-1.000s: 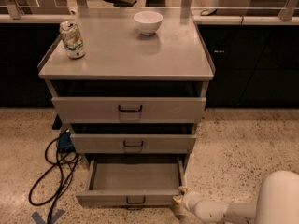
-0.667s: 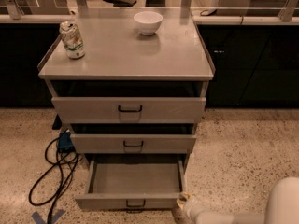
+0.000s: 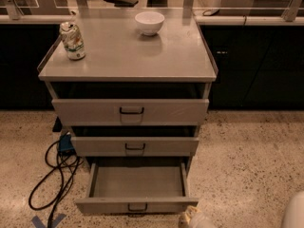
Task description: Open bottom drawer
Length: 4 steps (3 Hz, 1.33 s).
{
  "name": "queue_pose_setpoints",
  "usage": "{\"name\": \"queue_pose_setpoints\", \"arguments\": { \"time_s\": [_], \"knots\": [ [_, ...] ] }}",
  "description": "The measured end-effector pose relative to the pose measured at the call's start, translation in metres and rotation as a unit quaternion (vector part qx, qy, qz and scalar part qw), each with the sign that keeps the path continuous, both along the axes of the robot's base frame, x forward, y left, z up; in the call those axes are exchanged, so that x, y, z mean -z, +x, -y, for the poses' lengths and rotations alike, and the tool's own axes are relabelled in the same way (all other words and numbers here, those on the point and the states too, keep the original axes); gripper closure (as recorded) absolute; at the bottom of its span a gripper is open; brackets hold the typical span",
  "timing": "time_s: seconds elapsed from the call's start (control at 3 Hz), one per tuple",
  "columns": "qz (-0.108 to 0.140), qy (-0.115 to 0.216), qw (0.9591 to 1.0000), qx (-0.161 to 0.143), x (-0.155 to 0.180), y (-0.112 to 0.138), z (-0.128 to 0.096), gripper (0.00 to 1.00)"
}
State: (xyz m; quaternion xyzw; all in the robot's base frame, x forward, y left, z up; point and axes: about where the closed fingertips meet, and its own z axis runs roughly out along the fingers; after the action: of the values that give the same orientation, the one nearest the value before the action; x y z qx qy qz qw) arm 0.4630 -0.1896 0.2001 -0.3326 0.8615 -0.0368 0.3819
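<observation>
The bottom drawer (image 3: 104, 205) of the cabinet (image 3: 128, 56) stands well out toward the near side, its grey tray showing, and the gripper (image 3: 191, 218) sits low at the near edge, just right of the drawer's front corner, its grip impossible to tell.

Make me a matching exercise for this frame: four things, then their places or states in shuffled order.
1 bottom drawer
2 bowl
3 can
4 gripper

A left edge of cabinet top
B pulled out, inside showing
C bottom edge of view, by the drawer's right corner
D back of cabinet top, near centre

Pairs: 1-B, 2-D, 3-A, 4-C
</observation>
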Motion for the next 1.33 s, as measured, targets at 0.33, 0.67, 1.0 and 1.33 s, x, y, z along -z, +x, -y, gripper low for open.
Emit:
{"name": "queue_pose_setpoints", "arguments": {
  "time_s": [0.33, 0.67, 1.0, 1.33],
  "knots": [
    [0.009, -0.004, 0.9986, 0.052, 0.001, -0.074, 0.013, 1.00],
    [0.018, -0.007, 0.9942, 0.106, 0.003, -0.151, 0.027, 1.00],
    [0.019, -0.009, 0.9925, 0.120, 0.002, -0.158, 0.034, 0.81],
    [0.018, -0.008, 0.9931, 0.116, 0.003, -0.156, 0.032, 0.58]
  ]
}}
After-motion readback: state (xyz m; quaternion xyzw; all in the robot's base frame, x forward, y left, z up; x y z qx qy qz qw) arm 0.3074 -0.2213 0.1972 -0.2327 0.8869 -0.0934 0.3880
